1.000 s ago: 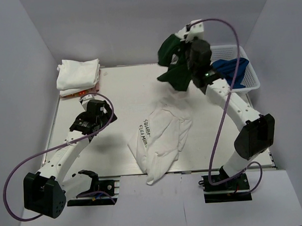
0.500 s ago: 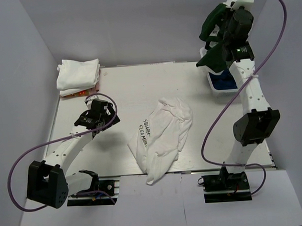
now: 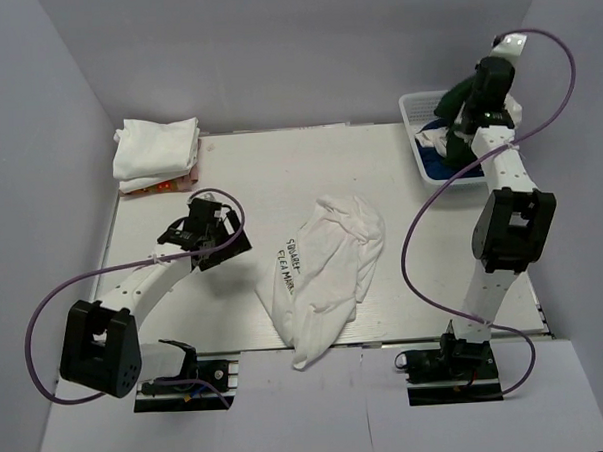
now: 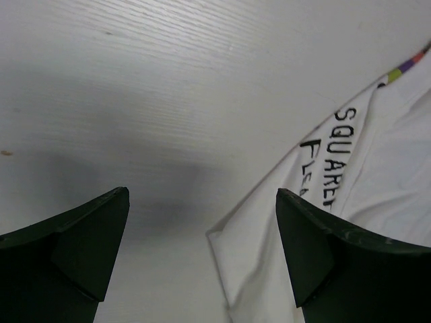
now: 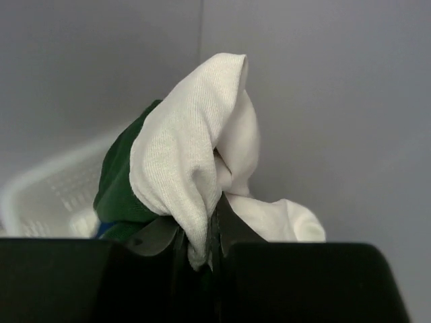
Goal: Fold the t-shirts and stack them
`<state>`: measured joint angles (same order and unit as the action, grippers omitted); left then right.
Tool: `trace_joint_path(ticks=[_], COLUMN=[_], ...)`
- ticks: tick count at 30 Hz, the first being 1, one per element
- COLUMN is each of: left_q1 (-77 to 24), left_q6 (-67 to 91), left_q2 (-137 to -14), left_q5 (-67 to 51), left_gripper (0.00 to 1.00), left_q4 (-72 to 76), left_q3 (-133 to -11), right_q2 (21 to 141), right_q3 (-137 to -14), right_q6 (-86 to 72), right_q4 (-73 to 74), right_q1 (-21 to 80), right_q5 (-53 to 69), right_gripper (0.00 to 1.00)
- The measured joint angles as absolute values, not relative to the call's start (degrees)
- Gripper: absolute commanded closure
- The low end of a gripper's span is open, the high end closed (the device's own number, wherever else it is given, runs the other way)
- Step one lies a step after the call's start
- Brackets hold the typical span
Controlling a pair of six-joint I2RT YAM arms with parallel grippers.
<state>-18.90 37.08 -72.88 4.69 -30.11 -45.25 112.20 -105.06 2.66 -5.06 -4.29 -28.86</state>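
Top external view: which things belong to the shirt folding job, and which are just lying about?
Job: printed white shirt; folded white stack; green and white bundle; blue shirt.
Lying about: white basket holding the blue shirt; reddish item under the stack.

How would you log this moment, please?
left claw open beside printed shirt | right claw shut on white shirt over basket | green shirt alongside

Cannot see the right gripper (image 5: 200, 237) tips, buried in white cloth (image 5: 195, 155) and green shirt (image 5: 118, 182). Cannot read the printed shirt (image 4: 377, 195) lettering whole: folded under, cut by the right edge. Only glimpse the blue shirt (image 3: 438, 150) beneath the green in the basket (image 3: 410, 109).
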Motion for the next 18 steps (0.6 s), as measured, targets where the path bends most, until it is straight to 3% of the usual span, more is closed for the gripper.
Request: trace_joint_path(ticks=[1,2,7,12,18], left_q1=[-19.0,-19.2,-21.6,-27.7,-36.5], left_q6=[36.6,36.4,34.8,34.5,35.5], left_q2=[-73.4,-73.7,-74.1,-73.4,-77.2], left_q5=[2.3,1.4,-6.2,-10.4,-11.2], left_gripper=[0.0,0.0,0.0,0.0,0.19], left_q4=[-29.5,-29.3,-27.5,-26.3,-27.1], left_q3=[-45.3,-45.3,-44.2,-40.9,-40.0], right_q2=[112.2,112.2,110.9,98.8,91.9], right_q3=[-103.5,-101.5,-99.8,-90.8,-83.7], right_q6=[2.2,0.8,-4.9,-5.4,-3.9], right_q4=[-4.0,-1.8,10.8,14.0,11.6], right_q1=[-4.6,-4.8,-3.9,2.6,19.3], right_q5=[-28.9,-29.1,-26.9,-22.7,-16.6], right_gripper=[0.23,0.1,0.1,0.1,0.1])
